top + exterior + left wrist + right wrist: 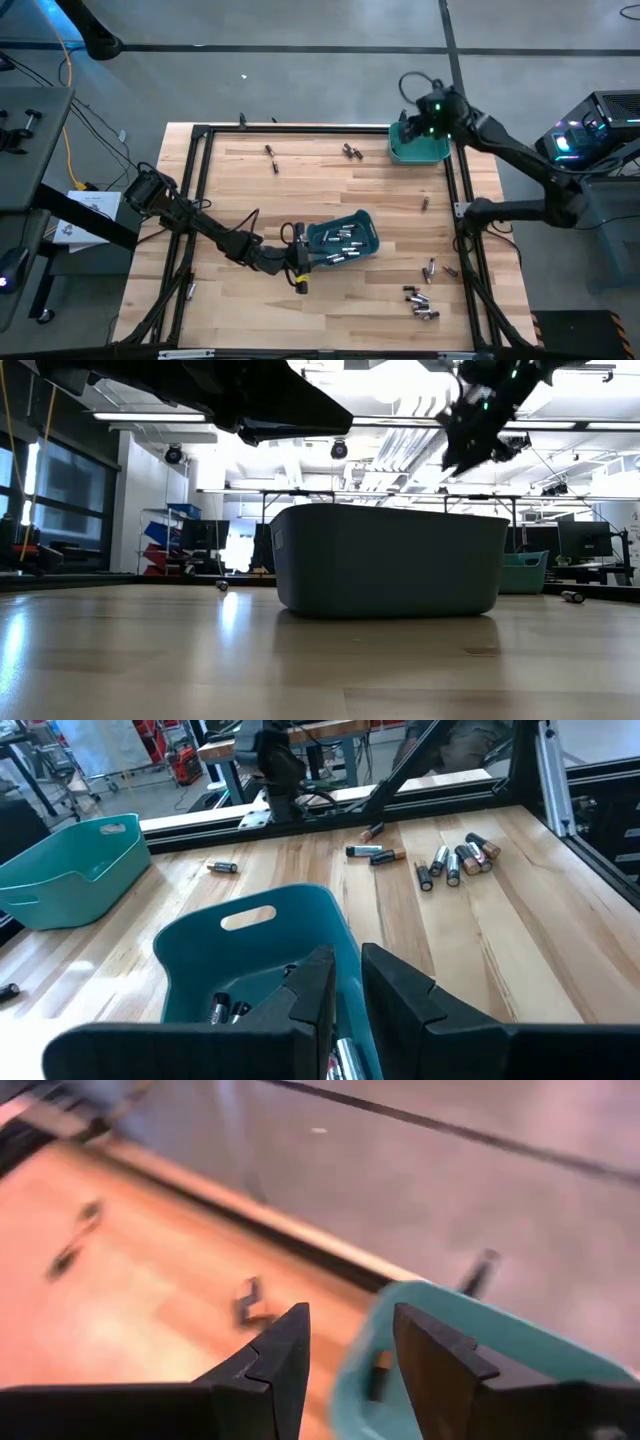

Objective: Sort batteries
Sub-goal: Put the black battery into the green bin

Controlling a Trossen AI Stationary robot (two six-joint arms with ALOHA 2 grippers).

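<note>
In the high view, the near edge of the pale wooden table [330,310] lay at the bottom of the frame, and a cluster of small cylindrical batteries [421,303], some silvery and some dark, lay loose at lower right, with two more [431,268] just above them by the black metal frame rail [464,240]. Left of centre, the left gripper [297,262] clasped the near rim of a teal-green plastic bin [345,238]; its two dark fingers [318,995] stood close together with the bin wall between them, as the left wrist view confirmed, and several batteries [338,246] lay inside that bin. A single battery [424,203] lay at mid right. Farther up, two batteries [272,158] lay at upper left of the tabletop and a pair [351,152] at upper centre. At the far right corner, the right gripper [428,112] hovered over a second teal-green plastic bin [416,150]; in the right wrist view its fingers [275,1355] stood apart with nothing between them, above that bin's rim [440,1305]. In the low view, the nearer bin [390,560] filled the centre of the frame, the second bin [525,572] showed behind it at right, and the right gripper [470,435] hung at upper right.
</note>
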